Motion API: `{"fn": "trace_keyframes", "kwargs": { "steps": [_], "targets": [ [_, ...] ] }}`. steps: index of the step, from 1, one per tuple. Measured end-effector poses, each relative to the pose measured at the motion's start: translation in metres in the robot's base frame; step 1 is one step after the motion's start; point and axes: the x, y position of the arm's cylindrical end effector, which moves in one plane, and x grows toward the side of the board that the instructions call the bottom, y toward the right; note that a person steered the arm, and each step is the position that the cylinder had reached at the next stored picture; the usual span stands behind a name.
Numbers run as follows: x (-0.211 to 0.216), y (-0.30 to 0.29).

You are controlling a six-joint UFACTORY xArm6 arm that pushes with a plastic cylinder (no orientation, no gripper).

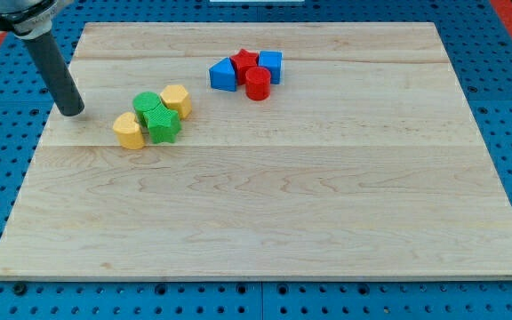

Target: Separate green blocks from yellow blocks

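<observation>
Resting my tip [71, 112] on the board [265, 213], left of 2 green blocks [155, 116] touching 2 yellow blocks [130, 131]. I have no jaws, only a rod. I should wedge between colours, pushing slowly.

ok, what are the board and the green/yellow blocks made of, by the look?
Board: looks like pale wood, matte, with visible grain and plank seams. Green blocks and yellow blocks: probably plastic, solid colour, faintly ribbed surface, perhaps 3D-printed; not certain. My tip sits left of that cluster, apart from it.
</observation>
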Motion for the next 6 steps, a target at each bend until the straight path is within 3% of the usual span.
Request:
{"fn": "trace_keyframes", "kwargs": {
  "steps": [1, 5, 6],
  "targets": [
    [0.007, 0.041],
    [-0.051, 0.11],
    [-0.003, 0.11]
  ]
}}
